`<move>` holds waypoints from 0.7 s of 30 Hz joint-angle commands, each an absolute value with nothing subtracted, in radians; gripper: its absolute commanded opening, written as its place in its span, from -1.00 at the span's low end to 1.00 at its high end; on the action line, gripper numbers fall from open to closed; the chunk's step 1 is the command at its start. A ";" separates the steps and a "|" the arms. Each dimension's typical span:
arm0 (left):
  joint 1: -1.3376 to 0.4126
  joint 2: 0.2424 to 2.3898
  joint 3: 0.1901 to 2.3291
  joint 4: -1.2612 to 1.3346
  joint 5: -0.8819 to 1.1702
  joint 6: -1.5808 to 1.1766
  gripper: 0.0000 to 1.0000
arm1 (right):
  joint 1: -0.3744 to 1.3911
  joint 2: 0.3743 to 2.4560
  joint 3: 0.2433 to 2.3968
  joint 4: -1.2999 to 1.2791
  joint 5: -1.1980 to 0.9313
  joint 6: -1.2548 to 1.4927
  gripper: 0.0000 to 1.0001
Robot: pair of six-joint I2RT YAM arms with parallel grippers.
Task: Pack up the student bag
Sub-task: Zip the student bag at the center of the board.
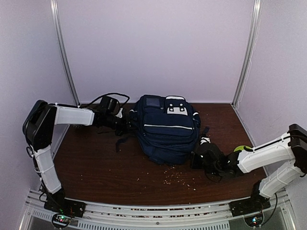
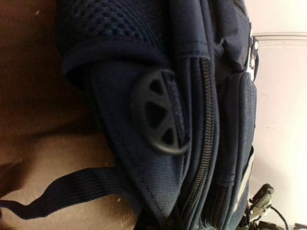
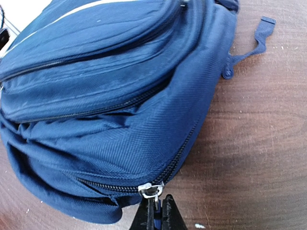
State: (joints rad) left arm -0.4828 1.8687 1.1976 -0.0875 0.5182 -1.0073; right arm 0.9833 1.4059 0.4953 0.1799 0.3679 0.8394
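The bag (image 1: 165,129) lies flat in the middle of the table (image 1: 96,167), between the two arms. It is big, dark blue and made of thick woven cloth. It looks soft and floppy, so it will likely sag and fold if it is lifted by one corner. It looks full and puffy, so it may be a bit heavy. The cloth is not slippery, but it bunches up.

The best small part to grab is the shiny metal zipper pull (image 3: 151,189) at the end of the long zipper (image 3: 187,139). The right gripper (image 3: 156,216) is pinched tight on that zipper pull.

The left gripper (image 1: 123,122) is closed too, right at the bag's left side. I cannot tell if it pinches any cloth. Near it are a net pocket (image 2: 115,21), a round hard plastic ring (image 2: 158,117) and a flat strap (image 2: 62,189).

Little crumbs (image 1: 180,178) lie on the brown wooden table.
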 commanded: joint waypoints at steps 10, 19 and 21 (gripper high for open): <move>-0.490 1.750 1.124 0.019 0.425 -0.973 0.68 | 0.970 1.487 0.589 0.144 0.385 0.780 -1.00; -0.786 1.480 0.908 -0.012 0.125 -1.260 0.96 | 0.970 1.482 0.581 0.164 0.364 0.755 -1.00; -0.842 1.518 0.963 0.000 0.115 -1.310 0.96 | 0.970 1.488 0.576 0.172 0.360 0.753 -1.00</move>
State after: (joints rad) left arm -0.7509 1.4895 0.9070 -0.0536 0.2302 -1.1545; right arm 0.9752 1.4822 0.5789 0.1688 0.3611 0.7692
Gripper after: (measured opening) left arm 0.977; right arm 0.033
